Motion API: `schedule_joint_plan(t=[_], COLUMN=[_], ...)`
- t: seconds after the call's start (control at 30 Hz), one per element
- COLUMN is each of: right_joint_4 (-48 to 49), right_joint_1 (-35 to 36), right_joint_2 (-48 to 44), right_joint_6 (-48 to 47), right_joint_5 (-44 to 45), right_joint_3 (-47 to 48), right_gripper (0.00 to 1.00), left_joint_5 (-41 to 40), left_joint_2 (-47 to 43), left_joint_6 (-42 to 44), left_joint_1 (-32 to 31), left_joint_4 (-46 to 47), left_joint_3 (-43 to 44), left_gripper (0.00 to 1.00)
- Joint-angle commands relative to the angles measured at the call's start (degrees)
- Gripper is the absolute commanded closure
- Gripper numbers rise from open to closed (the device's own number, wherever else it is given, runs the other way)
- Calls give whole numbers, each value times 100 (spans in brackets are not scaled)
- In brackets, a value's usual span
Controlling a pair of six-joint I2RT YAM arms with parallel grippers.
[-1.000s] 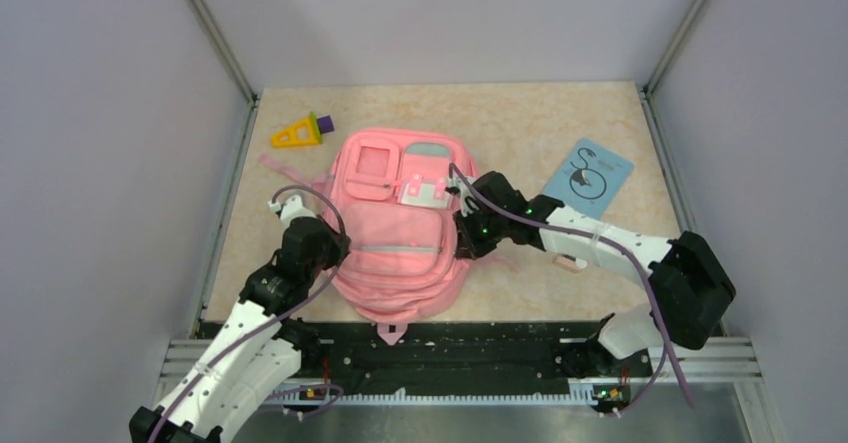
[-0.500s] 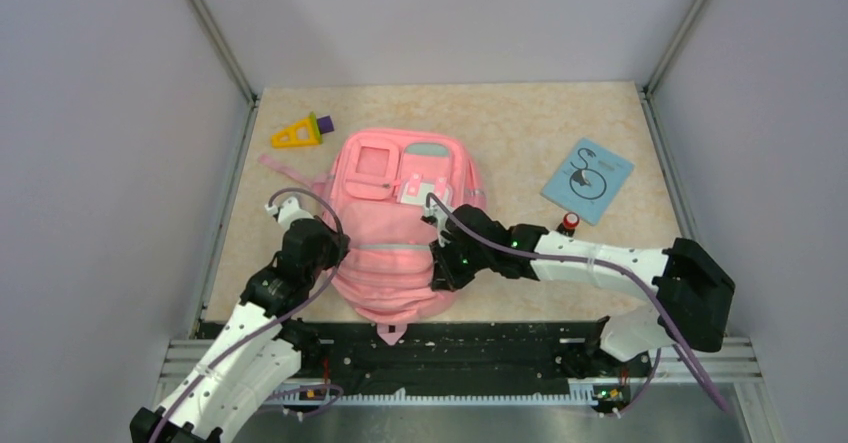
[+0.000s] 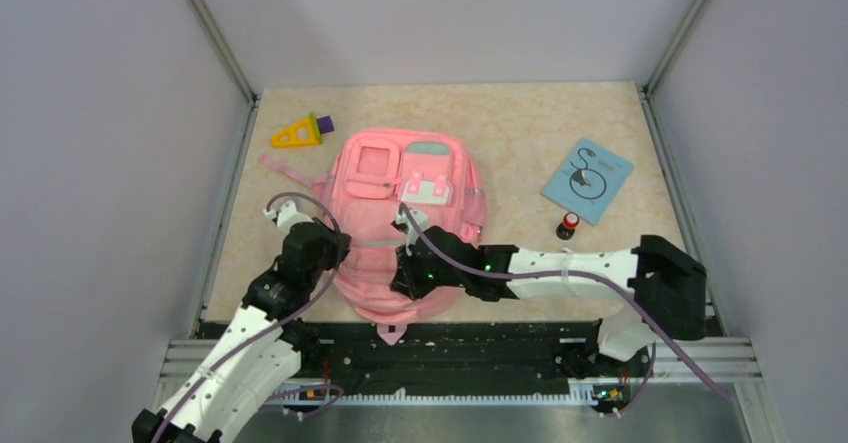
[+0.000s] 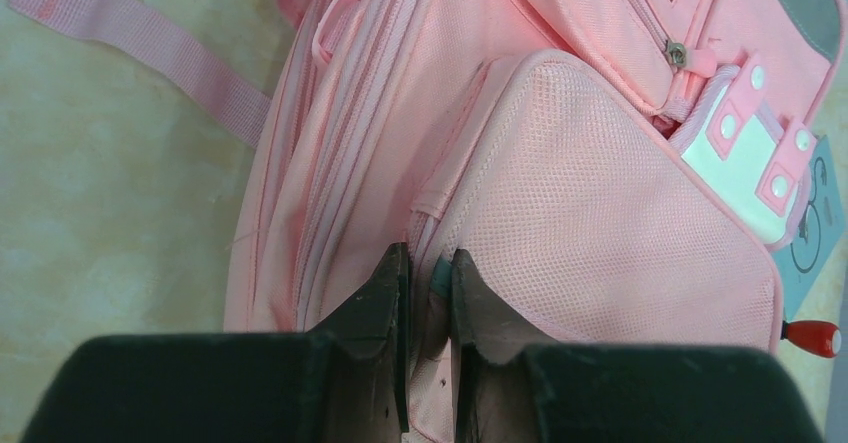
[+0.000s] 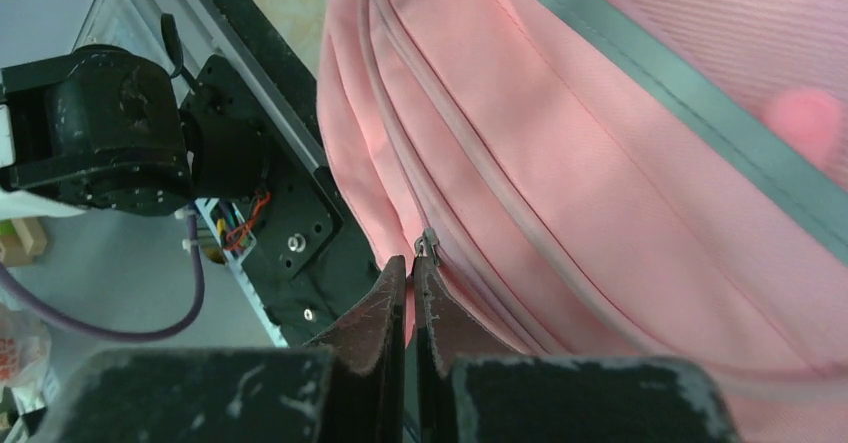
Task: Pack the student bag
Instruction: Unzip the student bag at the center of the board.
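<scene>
Pinching nine-o'clock edge of soft pink fabric student bag (image 3: 400, 178) with left end effector (image 4: 428, 258) — anchoring, likely — and clamping right end effector (image 5: 410, 263) on metal zipper pull (image 5: 428, 243) near six o'clock.

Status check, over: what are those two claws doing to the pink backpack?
Left gripper pinching student bag side. Right gripper shut on zipper pull. Nothing blocking.
</scene>
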Motion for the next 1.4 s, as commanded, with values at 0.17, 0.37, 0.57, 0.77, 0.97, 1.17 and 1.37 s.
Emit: schedule_joint_plan(t=[0.17,0.37,0.57,0.77,0.97,1.17,1.37], right_joint_4=[324,-361,-939,-1092,-746,-282,-240], right_joint_1=[490,481,452,-202,-405,-403,-402], right_joint_2=[689,48,-837,-1554,-1837,-1428,-1336], right_joint_6=[-163,-576,-678,-1067,-2132,-2050,-1104], right_joint_5=[374,529,1098,1015,1313,1707,2044], right_joint_3=[1175,978,572,50,-576,-780,-869], right_gripper=[95,54,39,26,16,16,16], left_joint_5=[-89,71,1019,2051,1774,1559,819], left_joint_2=[-386,-571,-545,-516,-791,-123,308], left_joint_6=[107,888,1463,1363,1264,811,473], left_joint_1=[26,27,13,-336,-1129,-1532,-1930], left_joint_4=[965,66,-565,-848,-1143,-1795,-2279], left_joint_3=[71,412,676,502,531,754,985], left_gripper=[97,43,34,37,35,34,35])
